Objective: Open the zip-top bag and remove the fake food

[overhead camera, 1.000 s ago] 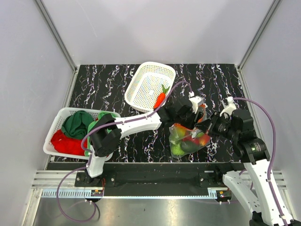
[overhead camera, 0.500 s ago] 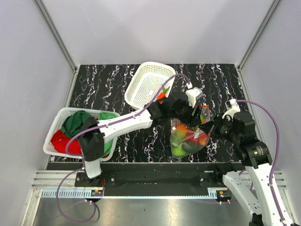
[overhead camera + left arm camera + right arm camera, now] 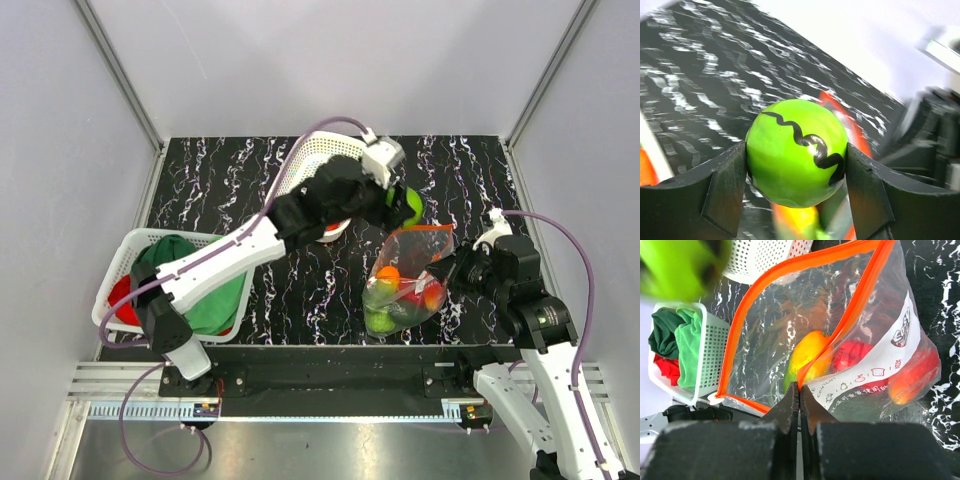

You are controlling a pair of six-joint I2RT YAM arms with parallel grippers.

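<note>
Zip-top bag [image 3: 405, 285]: one, lower right of centre in the top view. Its long axis runs lower left to upper right, and the open orange-rimmed mouth points to the upper right. Your right gripper [image 3: 799, 396] is pinched onto the zip edge. Fake food [image 3: 807, 357] inside: at least four pieces show. Your left gripper [image 3: 796, 155] clamps one green ball [image 3: 408, 206] just above the mouth. White baskets, two: upper basket [image 3: 295, 170], left basket [image 3: 118, 265].

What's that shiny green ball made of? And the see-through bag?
The green ball looks like hard glossy plastic: smooth, with bright highlights and a painted black squiggle. The zip-top bag seems thin clear plastic film: crinkled, see-through, with an orange zip strip.
</note>
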